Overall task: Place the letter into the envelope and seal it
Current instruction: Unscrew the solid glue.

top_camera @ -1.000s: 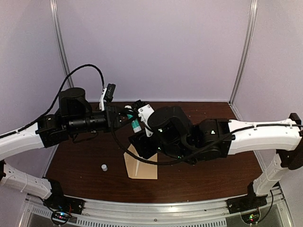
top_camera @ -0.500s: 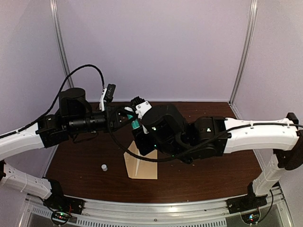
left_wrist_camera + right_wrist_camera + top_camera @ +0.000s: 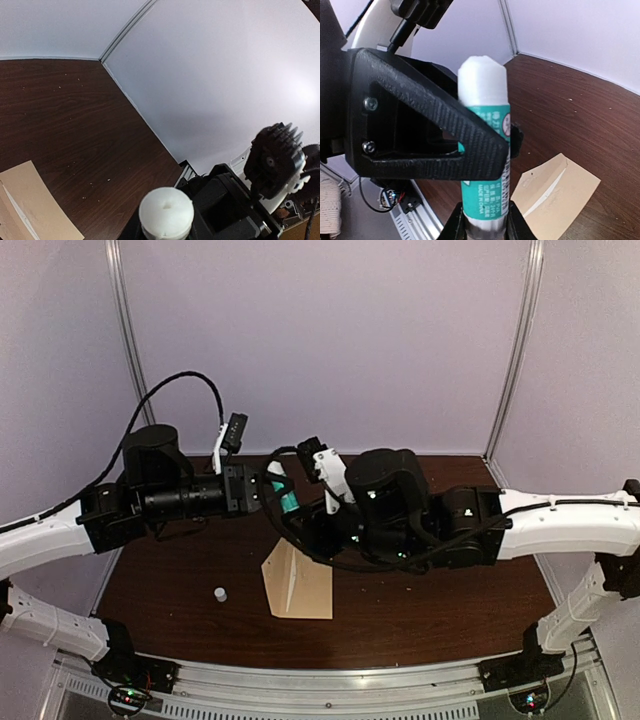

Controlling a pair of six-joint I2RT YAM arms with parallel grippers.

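Note:
A glue stick [image 3: 484,155] with a teal label and a bare white tip is held upright in the air between the two arms. My left gripper [image 3: 270,490] is shut on its middle, and a black left finger [image 3: 430,135] crosses the label. My right gripper [image 3: 484,227] is shut on the stick's lower end. The left wrist view shows the stick's round white end [image 3: 166,212]. Below them the tan envelope [image 3: 298,585] lies flat on the table with a thin pale strip across it. The letter is hidden.
A small white cap [image 3: 220,593] stands on the dark wooden table [image 3: 170,580] to the left of the envelope. Pale walls with metal posts [image 3: 125,340] enclose the back and sides. Both arms cross over the table's middle.
My right gripper has closed on the glue stick's lower end. The right arm's bulky wrist has swung rightward and back, uncovering more of the envelope. The left arm has held still.

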